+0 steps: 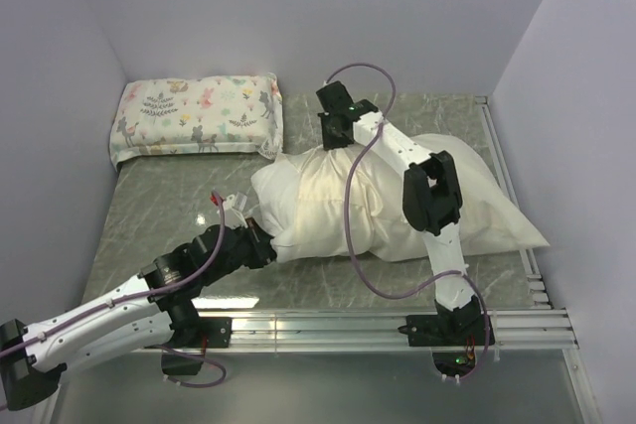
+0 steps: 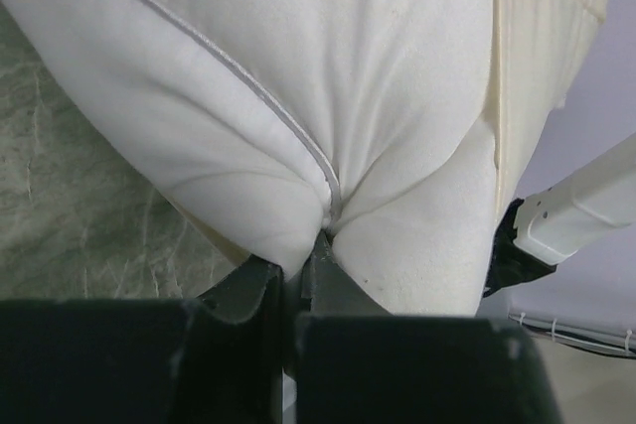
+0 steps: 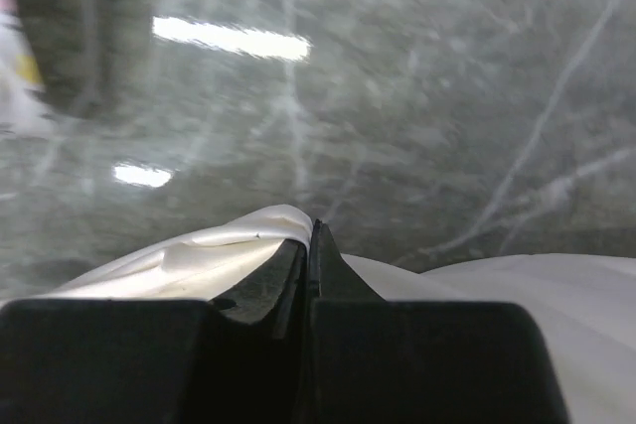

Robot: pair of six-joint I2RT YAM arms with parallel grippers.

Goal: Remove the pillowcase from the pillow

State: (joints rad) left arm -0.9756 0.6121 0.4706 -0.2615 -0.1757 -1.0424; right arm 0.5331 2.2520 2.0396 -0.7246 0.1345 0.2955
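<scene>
**Pillowcase [image 1: 333, 211] half over pillow [image 1: 270, 191], centre of desk [image 1: 169, 206]**

Left arm [image 1: 119, 305]: lies low, stretched from the lower left corner of the top view up and right to the pillow's left end. Left fingers [image 2: 248, 290] closed, gripping the white pillow at its piped seam.

Right arm [image 1: 432, 196]: rises from the lower right, elbow bent above the bundle, forearm running up and left, wrist tipped down at the upper edge. Right fingers [image 3: 263, 290] closed tight on a thin fold of pale fabric, taken as the pillowcase edge.

Long axis runs left to right in the top view, right end slightly lower. Bare white pillow end points left. Cream pillowcase covers the middle; a limp pointed corner points lower right.

Printed pillow [image 1: 194, 116]: upper left, lower right corner almost touching the bundle.
</scene>
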